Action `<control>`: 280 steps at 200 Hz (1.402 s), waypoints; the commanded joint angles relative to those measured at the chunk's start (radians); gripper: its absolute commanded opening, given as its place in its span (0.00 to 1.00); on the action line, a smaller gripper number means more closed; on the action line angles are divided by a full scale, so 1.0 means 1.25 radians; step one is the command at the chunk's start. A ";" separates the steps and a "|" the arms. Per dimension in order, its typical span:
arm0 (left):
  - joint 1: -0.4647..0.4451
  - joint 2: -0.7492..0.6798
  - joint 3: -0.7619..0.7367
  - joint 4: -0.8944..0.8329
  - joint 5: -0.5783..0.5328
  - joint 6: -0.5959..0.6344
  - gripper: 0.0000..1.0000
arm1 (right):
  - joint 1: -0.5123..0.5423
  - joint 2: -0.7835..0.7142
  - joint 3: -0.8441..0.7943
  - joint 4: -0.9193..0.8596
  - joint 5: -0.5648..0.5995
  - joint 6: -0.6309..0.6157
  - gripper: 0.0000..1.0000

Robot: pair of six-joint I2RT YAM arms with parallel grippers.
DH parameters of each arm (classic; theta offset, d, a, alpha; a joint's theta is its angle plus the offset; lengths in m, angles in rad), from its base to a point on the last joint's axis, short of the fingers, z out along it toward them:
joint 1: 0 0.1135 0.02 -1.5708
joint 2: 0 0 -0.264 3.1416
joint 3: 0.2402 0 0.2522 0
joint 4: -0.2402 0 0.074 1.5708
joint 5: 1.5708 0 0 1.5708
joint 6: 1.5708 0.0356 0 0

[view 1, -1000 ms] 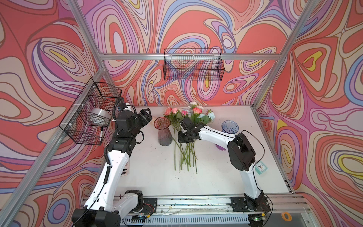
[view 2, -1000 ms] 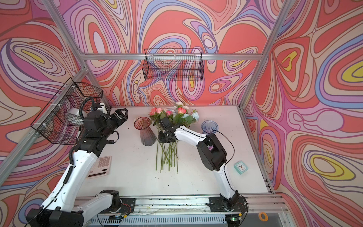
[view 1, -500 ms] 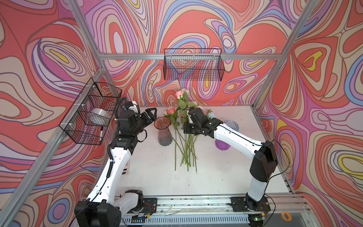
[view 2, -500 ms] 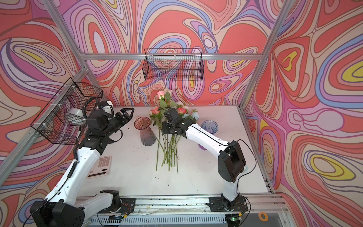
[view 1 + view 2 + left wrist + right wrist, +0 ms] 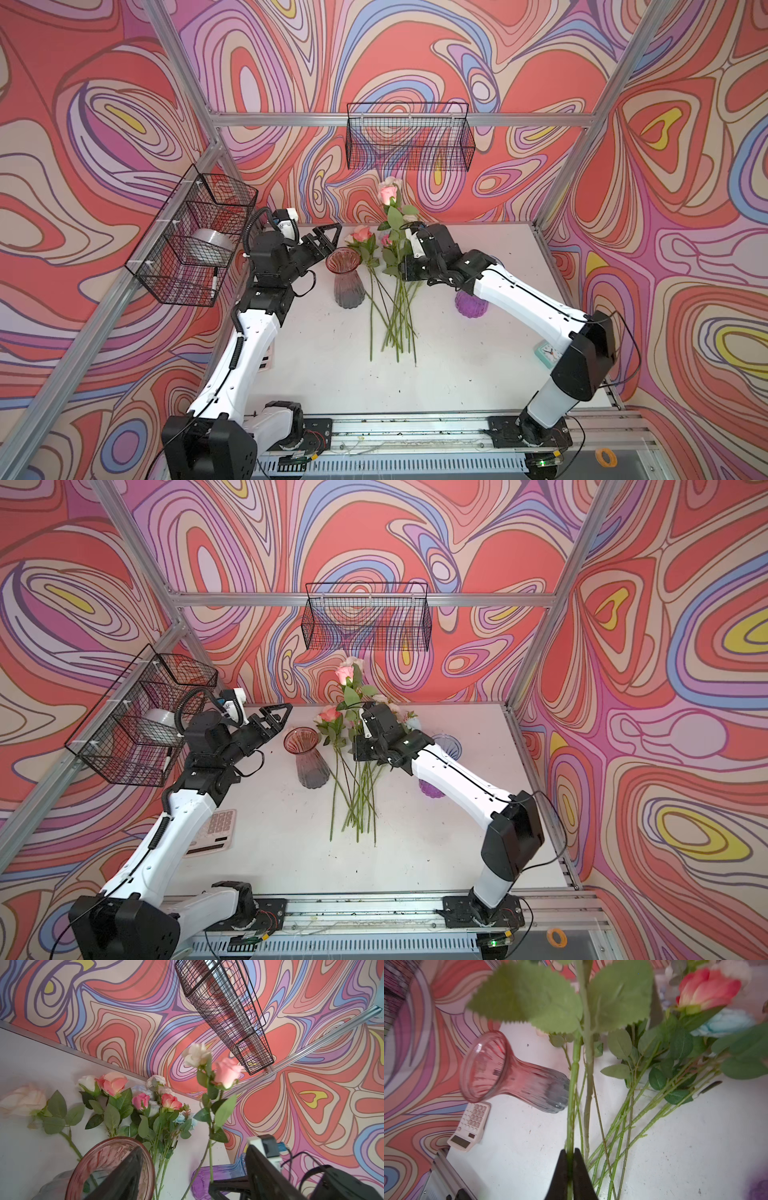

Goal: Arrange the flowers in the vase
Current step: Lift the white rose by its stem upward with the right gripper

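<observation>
A pink-to-grey ribbed glass vase stands upright left of the flowers. Most flowers lie in a pile on the white table, blooms toward the back wall. My right gripper is shut, holding two green stems upright above the pile. A pink rose and a white bloom top them. My left gripper hangs open and empty just behind the vase's rim.
A purple glass vase stands under my right arm. A calculator lies at the table's left edge, a teal clock at its right. Wire baskets hang on the back wall and left wall.
My right gripper has lifted the stems off the pile and stood them upright, its arm drawing back to the right. My left gripper has moved closer to the vase's rim.
</observation>
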 commanded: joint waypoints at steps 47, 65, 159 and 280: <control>0.006 0.022 -0.010 0.054 0.046 -0.024 0.77 | -0.005 -0.016 -0.028 0.026 -0.020 -0.029 0.00; 0.005 0.025 -0.010 0.057 0.051 -0.026 0.77 | -0.010 -0.016 -0.041 0.025 -0.015 -0.014 0.00; 0.000 0.046 -0.004 0.059 0.072 -0.035 0.77 | -0.027 0.115 -0.087 0.061 -0.028 0.053 0.00; 0.000 -0.016 -0.056 0.264 0.159 -0.052 0.79 | 0.055 -0.254 -0.285 0.252 0.019 -0.121 0.00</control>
